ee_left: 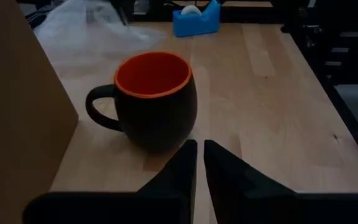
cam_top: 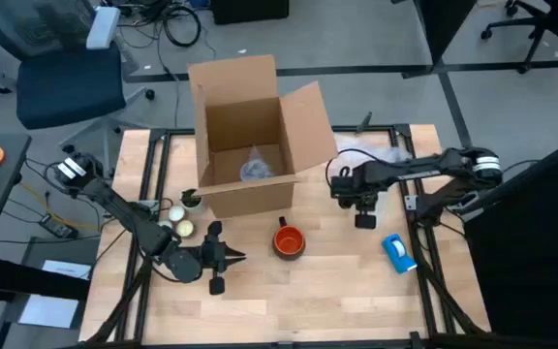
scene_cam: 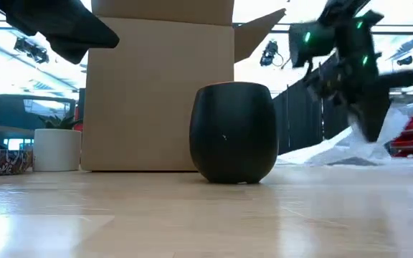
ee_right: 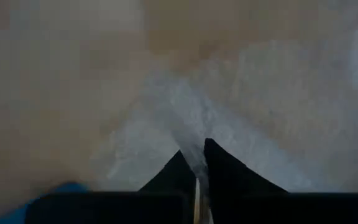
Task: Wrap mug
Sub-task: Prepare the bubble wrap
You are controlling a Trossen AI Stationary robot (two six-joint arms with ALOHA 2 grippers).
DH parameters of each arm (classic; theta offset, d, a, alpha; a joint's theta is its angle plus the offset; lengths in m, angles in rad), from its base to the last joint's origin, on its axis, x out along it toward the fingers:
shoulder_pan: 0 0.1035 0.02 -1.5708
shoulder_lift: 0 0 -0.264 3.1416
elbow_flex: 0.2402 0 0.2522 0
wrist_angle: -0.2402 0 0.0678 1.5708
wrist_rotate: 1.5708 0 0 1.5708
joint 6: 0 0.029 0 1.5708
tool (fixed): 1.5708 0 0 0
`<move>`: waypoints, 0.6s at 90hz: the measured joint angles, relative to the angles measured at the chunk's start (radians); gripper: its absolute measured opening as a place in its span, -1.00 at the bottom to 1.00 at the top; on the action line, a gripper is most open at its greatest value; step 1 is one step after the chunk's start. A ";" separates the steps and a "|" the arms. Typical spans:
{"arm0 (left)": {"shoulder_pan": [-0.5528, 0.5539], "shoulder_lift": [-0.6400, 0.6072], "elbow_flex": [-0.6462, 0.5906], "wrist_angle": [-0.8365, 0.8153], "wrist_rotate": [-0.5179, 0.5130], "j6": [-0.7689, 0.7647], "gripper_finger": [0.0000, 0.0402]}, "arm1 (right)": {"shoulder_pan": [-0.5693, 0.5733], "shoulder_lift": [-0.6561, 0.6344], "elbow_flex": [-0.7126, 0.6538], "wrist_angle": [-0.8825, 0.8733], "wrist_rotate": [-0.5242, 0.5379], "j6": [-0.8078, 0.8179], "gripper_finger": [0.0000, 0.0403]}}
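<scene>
Round glossy mug (ee_left: pixel 156 102), left gripper (ee_left: pixel 200 163) pressed together, right gripper (ee_right: pixel 199 163) pinching crinkled plastic wrap (ee_right: pixel 229 118)

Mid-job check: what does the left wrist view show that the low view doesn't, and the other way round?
Only the left wrist view shows the mug's orange inside and handle, the blue tape dispenser, and the left gripper, fingers nearly together, short of the mug. Only the low view shows the right gripper pinching the clear plastic wrap, plus a small white pot. Both show the mug, the cardboard box and the wooden table.
</scene>
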 joint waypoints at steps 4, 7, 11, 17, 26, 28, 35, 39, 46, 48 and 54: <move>0.000 0.000 0.000 0.000 0.000 0.000 -0.92 | 0.026 -0.042 0.002 0.023 -0.023 0.034 -1.00; 0.000 0.000 0.000 0.000 0.000 0.000 -0.92 | 0.045 -0.073 0.002 0.047 -0.037 0.058 -1.00; 0.000 0.000 0.000 0.000 0.000 0.000 -0.92 | 0.068 -0.115 0.002 0.089 -0.053 0.084 -1.00; 0.000 0.000 0.000 0.000 0.000 0.000 -0.92 | 0.097 -0.173 0.002 0.180 -0.067 0.107 -1.00; 0.000 0.000 0.000 0.001 0.000 0.000 -0.92 | 0.123 -0.251 0.002 0.329 -0.069 0.111 -1.00; 0.000 0.000 0.000 0.001 0.000 0.000 -0.92 | 0.127 -0.266 0.002 0.357 -0.069 0.111 -1.00; 0.000 0.000 0.000 0.004 0.000 0.000 -0.92 | 0.139 -0.311 0.002 0.432 -0.067 0.128 -1.00; 0.000 0.000 0.000 0.003 -0.001 0.000 -0.92 | 0.153 -0.329 0.003 0.442 -0.066 0.149 -1.00; 0.000 0.000 0.000 0.005 0.000 0.000 -0.92 | 0.189 -0.347 0.003 0.430 -0.080 0.204 -1.00; 0.000 0.000 0.000 0.006 0.000 0.000 -0.92 | 0.201 -0.348 0.002 0.427 -0.092 0.224 -1.00; 0.000 0.000 0.000 0.006 0.000 0.000 -0.92 | 0.246 -0.345 -0.008 0.429 -0.139 0.295 -1.00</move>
